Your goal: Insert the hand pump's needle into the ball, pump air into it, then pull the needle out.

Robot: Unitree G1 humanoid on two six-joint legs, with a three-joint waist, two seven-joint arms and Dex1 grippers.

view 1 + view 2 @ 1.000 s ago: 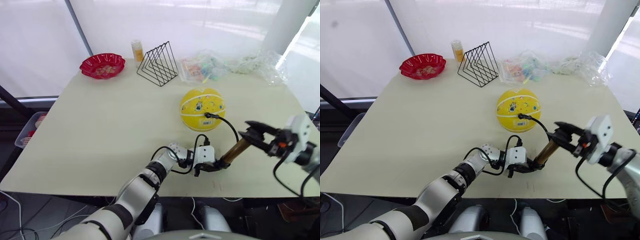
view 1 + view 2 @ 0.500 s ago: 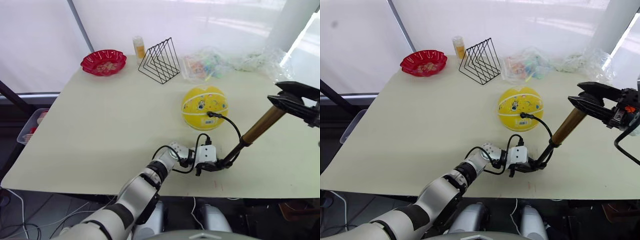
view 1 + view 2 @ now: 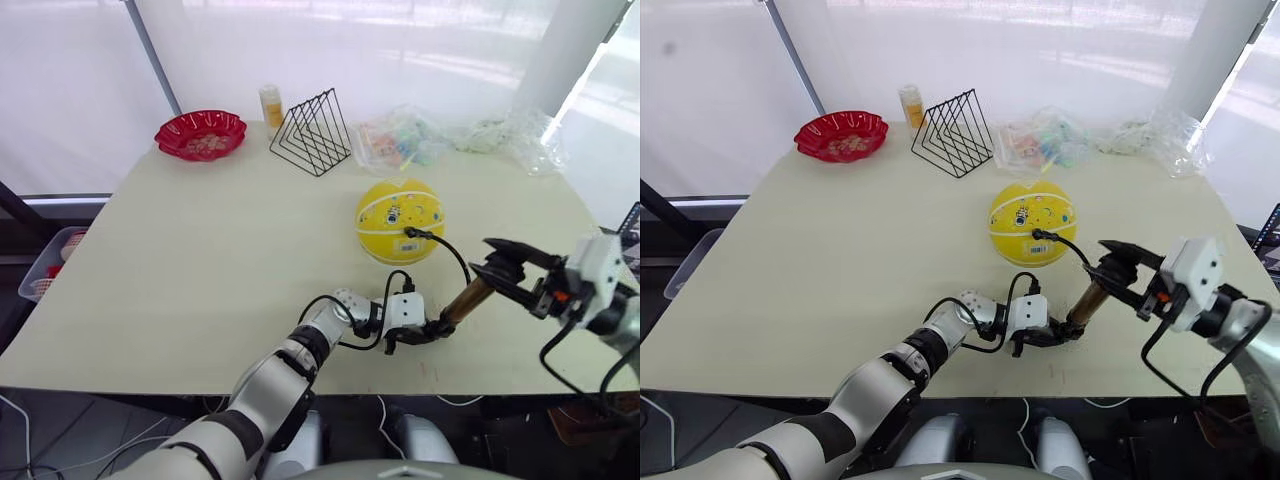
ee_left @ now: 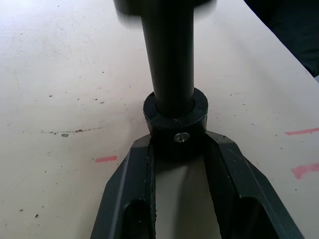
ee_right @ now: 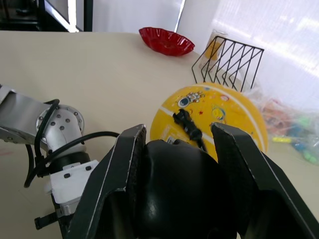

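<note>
The yellow ball [image 3: 400, 220] rests on the table, and the needle's black fitting [image 5: 185, 121] is plugged into its near side; the pin itself is hidden. From there the black hose [image 3: 452, 253] curves down to the hand pump [image 3: 466, 298], which leans up to the right. My left gripper [image 4: 177, 144] is shut on the pump's black lower end cap [image 4: 175, 119] at the table surface. My right gripper [image 5: 174, 164] is shut on the black handle [image 5: 174, 189] at the top, its fingers [image 5: 124, 164] on either side. Little of the gold barrel shows between the two grippers.
At the back of the table [image 3: 200, 270] stand a red scalloped bowl [image 3: 200, 133], a small orange bottle [image 3: 270, 104], a black wire rack [image 3: 312, 132] and crumpled plastic bags [image 3: 420, 135]. The pump's base sits close to the table's front edge.
Half a second ago the right gripper held the handle high with the pump drawn out long. Now it has come back down and the pump is short again. The left gripper stayed put.
</note>
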